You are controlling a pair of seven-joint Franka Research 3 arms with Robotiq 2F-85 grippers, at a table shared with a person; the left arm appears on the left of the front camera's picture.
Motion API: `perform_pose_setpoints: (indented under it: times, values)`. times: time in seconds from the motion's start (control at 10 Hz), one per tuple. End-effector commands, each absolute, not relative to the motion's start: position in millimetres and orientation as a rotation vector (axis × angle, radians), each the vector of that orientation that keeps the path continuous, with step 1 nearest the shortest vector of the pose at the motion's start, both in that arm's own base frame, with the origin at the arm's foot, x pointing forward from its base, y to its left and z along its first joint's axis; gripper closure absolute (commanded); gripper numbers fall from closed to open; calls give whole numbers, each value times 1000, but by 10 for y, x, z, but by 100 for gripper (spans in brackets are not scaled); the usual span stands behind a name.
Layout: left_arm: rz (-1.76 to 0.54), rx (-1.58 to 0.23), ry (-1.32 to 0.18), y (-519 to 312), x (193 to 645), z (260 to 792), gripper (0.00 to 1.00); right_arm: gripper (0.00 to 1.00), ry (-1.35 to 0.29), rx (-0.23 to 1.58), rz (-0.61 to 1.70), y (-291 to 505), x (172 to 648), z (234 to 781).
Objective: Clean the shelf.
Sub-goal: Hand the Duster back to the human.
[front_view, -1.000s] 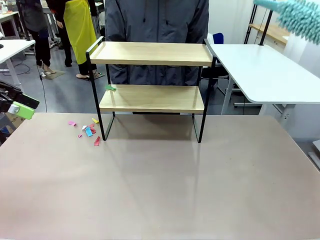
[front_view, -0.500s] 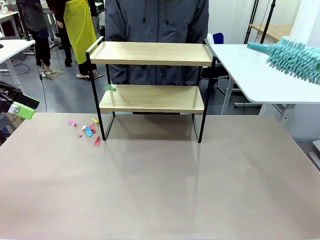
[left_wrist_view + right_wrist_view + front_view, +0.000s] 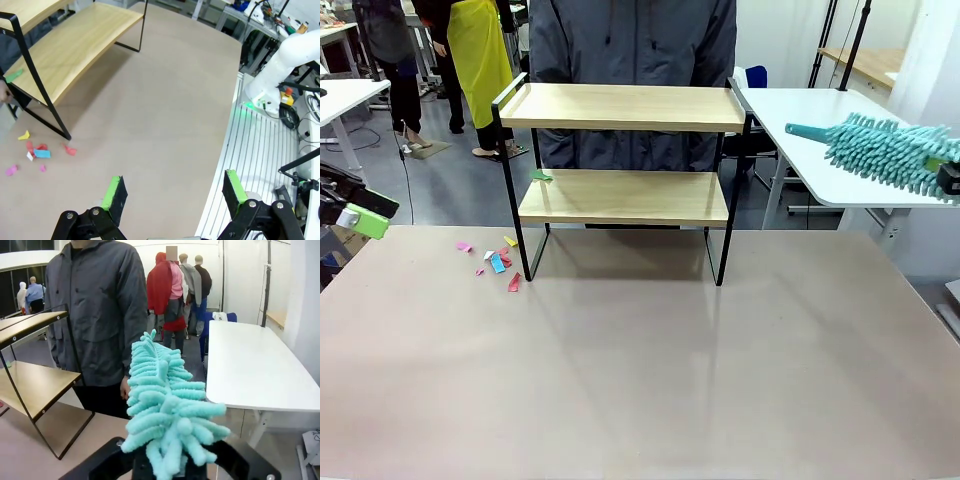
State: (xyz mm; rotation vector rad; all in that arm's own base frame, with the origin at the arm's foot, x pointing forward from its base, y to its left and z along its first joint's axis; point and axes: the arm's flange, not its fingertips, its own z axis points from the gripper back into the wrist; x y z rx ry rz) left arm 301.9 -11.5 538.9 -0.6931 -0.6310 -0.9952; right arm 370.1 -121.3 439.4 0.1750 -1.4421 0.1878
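While the right gripper [image 3: 167, 467] stays out of contact with the shelf, its jaws are clamped on a teal duster [image 3: 885, 150], which projects from the right edge of the front frame toward the centre. Its head is a dense mass of soft chenille-like fingers, with a smooth handle at the free end; held level and handle-first, it appears presented for someone to take. The left gripper [image 3: 172, 195], bottom of its wrist frame, has green pads [image 3: 111, 191] wide apart and holds nothing. The shelf [image 3: 623, 150], upper centre, comprises two light wooden boards in a thin black frame. Coloured paper scraps [image 3: 495, 261] lie lower left of it; one green scrap [image 3: 540, 175] rests on the lower board's left end.
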Motion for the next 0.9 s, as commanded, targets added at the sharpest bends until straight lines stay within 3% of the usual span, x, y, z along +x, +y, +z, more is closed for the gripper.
perform_pose_setpoints:
  times: [0.0,0.8]
  values:
    - [-993,-716,-642,-136,3026,5424,0,83,-1456,139,170,-1299,3650,4472]
    - [-993,-716,-642,-136,3026,5424,0,83,-1456,139,170,-1299,3650,4472]
